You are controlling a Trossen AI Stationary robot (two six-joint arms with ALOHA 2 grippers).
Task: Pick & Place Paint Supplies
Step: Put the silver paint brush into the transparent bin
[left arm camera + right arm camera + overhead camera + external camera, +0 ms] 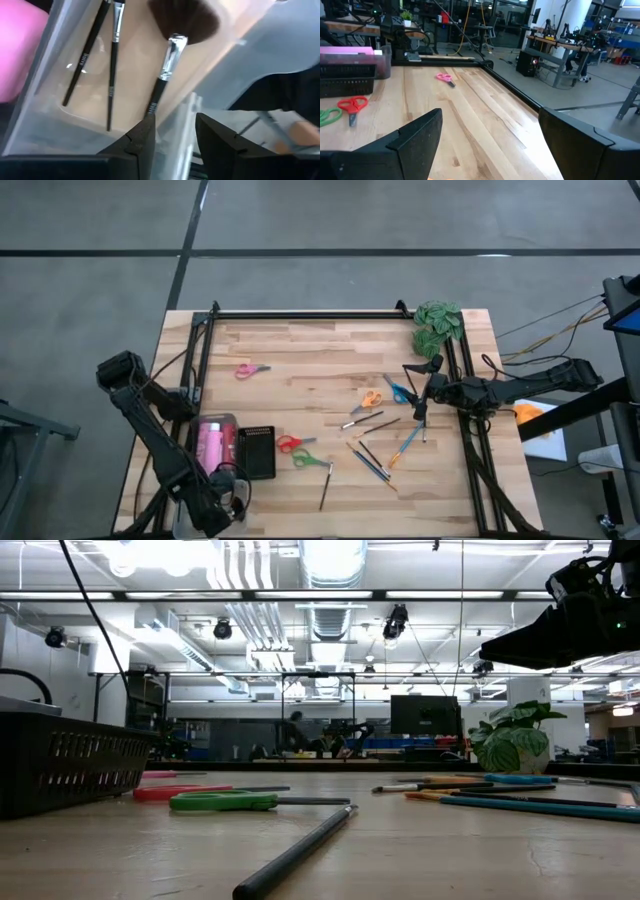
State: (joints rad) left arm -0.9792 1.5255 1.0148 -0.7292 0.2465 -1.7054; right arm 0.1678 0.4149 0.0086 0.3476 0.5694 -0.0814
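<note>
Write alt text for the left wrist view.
The left claw, fingers parted, hangs over a clear container holding three black-handled brushes, one a wide, dark-bristled one leaning toward the claw. Something pink fills one corner.

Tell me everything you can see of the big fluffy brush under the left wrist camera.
The fluffy brush has a broad, dark brown bristle head, a shiny silver ferrule and a thin black handle with small white lettering. It lies slanted in a clear plastic bin, beside two thinner black-handled brushes. Its handle end points toward the left gripper, whose fingers stand parted just above it, not gripping it. Whether a finger touches the handle tip cannot be told.
</note>
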